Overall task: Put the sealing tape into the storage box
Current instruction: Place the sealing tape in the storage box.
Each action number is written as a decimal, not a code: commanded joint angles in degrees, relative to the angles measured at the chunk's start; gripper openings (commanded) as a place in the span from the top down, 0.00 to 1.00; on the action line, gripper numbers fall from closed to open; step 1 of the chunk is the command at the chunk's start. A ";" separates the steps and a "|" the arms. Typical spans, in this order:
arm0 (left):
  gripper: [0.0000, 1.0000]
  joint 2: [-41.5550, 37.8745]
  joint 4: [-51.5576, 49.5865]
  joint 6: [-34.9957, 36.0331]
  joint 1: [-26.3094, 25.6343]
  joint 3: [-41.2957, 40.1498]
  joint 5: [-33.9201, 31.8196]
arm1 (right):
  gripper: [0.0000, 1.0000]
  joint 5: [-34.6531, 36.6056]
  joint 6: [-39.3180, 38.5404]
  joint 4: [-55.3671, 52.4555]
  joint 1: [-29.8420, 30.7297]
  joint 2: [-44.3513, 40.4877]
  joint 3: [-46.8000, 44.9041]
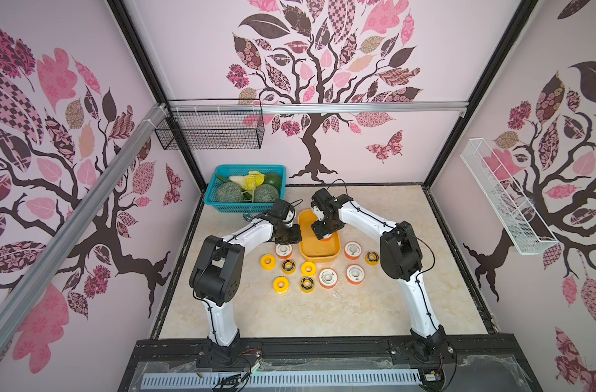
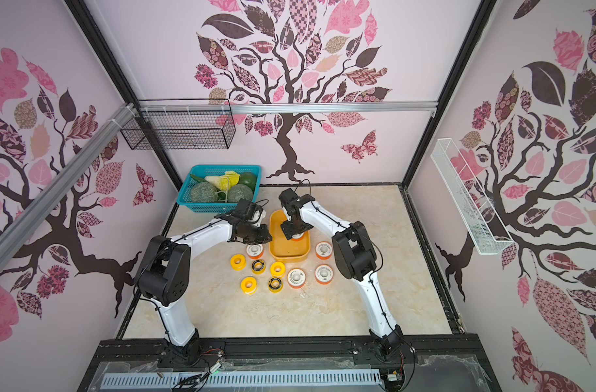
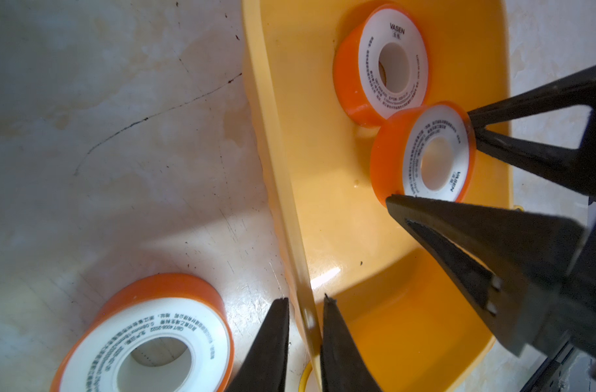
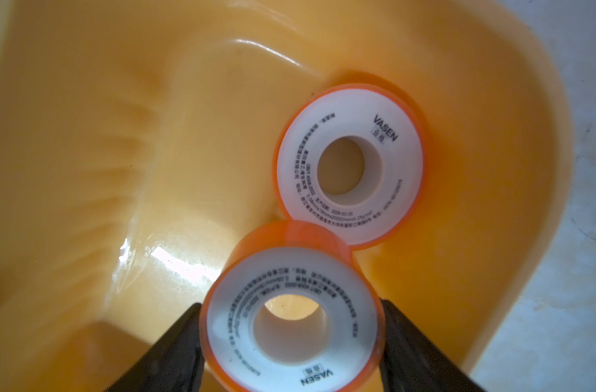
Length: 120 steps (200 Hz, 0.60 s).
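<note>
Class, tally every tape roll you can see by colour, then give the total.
Orange-and-white rolls: 6, two of them at the storage box
Plain yellow rolls: 3
Yellow-and-black rolls: 3
Total: 12

Two arms (image 1: 249, 234) — white shells between bulky black joints (image 1: 218, 271) — ending in tapered, matte-black fingers (image 3: 266, 349).

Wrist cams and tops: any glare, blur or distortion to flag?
Right wrist view: the gripped sealing-tape roll is soft, the loose roll behind it sharper, glare streak on the storage box floor. Left wrist view: another glare patch on that floor, tabletop hazy. In both top views: frame posts splay from wide-angle stretch.
</note>
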 commanded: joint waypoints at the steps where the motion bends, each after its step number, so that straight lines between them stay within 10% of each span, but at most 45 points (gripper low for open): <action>1: 0.78 1.61 -0.93 0.67 -0.12 1.30 -0.35 | 0.02 2.29 0.59 -0.59 -0.01 1.02 1.55; 120: 0.78 1.34 -1.26 0.82 -0.17 1.39 -0.67 | 0.09 -3.05 -0.21 1.82 -0.05 -4.72 -1.46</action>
